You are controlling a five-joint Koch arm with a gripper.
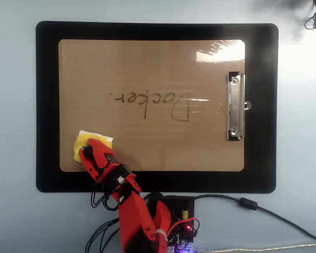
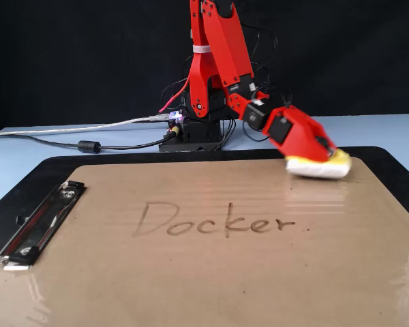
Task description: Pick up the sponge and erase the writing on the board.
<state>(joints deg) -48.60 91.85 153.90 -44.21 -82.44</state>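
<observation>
The brown board (image 1: 163,142) lies on a black mat, and it also shows in the fixed view (image 2: 191,286). The writing (image 1: 152,103) is one dark word across the board's middle; in the fixed view the writing (image 2: 215,221) reads "Docker". The yellow sponge (image 1: 83,139) sits at the board's lower-left corner in the overhead view. In the fixed view the sponge (image 2: 320,167) is at the far right, at the board's surface. My red gripper (image 1: 89,150) covers the sponge from above. In the fixed view the gripper (image 2: 324,155) is closed down on the sponge. The sponge is well apart from the writing.
A silver clip (image 1: 235,105) sits at the board's right end overhead, left in the fixed view (image 2: 41,225). The black mat (image 1: 47,105) frames the board. The arm's base (image 1: 174,211) and cables (image 1: 263,211) lie below the mat.
</observation>
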